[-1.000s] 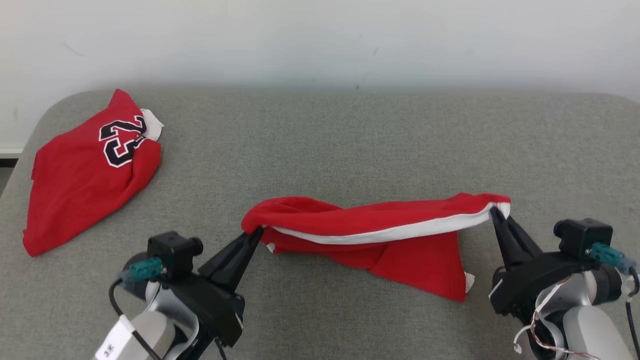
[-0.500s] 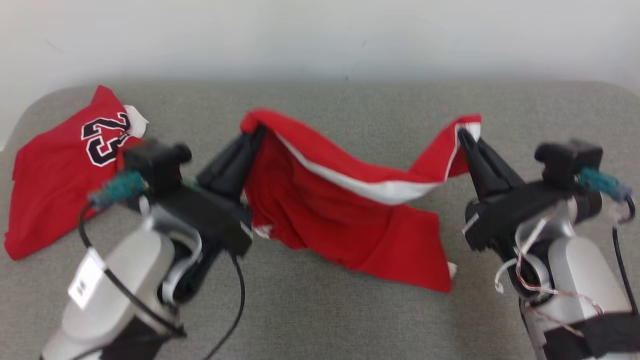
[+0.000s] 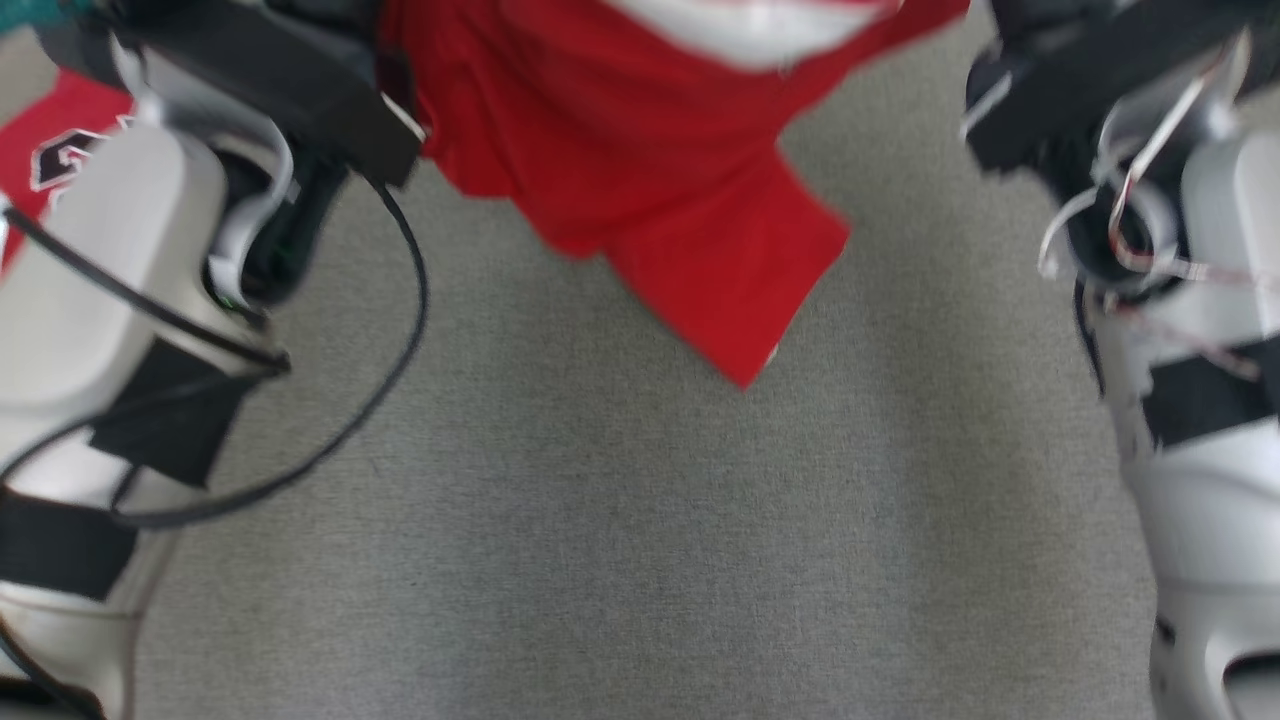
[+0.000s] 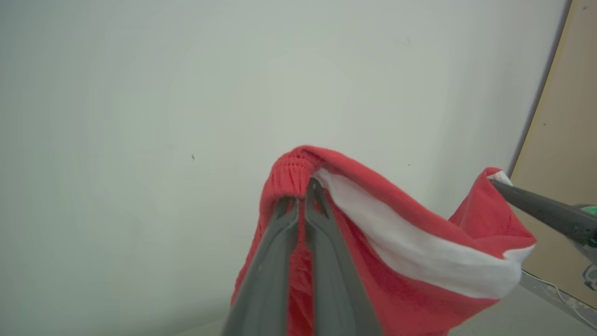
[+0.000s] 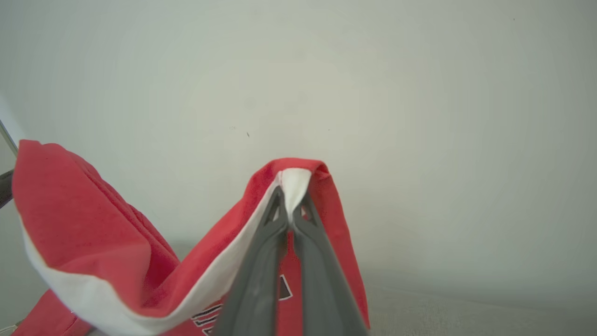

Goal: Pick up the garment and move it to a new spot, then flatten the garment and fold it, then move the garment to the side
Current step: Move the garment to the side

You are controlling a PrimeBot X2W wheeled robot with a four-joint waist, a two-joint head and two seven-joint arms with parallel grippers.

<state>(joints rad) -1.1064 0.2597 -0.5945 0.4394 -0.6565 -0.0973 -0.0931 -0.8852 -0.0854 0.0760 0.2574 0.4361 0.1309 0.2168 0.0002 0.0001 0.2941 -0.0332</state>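
My two arms are up high in the blurry head view, one at 9 o'clock and one at 3 o'clock. The red garment [image 3: 640, 130] hangs between them at 12 o'clock, above the grey soft table [image 3: 640, 520]. Its lowest corner points down toward 6 o'clock. I cannot tell if that corner touches the table. In the right wrist view, my right gripper [image 5: 291, 200] has its two dark fingers pressed close together. They pinch a corner of the garment right where a white band [image 5: 219, 275] ends. From there the cloth sags down toward 8 o'clock and climbs up again at 9 o'clock. In the left wrist view, my left gripper [image 4: 301, 193] is squeezed tight too, and it pinches the ribbed red edge at the other end. The white band runs off toward 3 o'clock there, to my right gripper. A plain pale wall [image 5: 419, 93] is behind it all. A second red shirt [image 3: 70, 125] with a black number lies on the table at 10 o'clock, partly behind my left arm.
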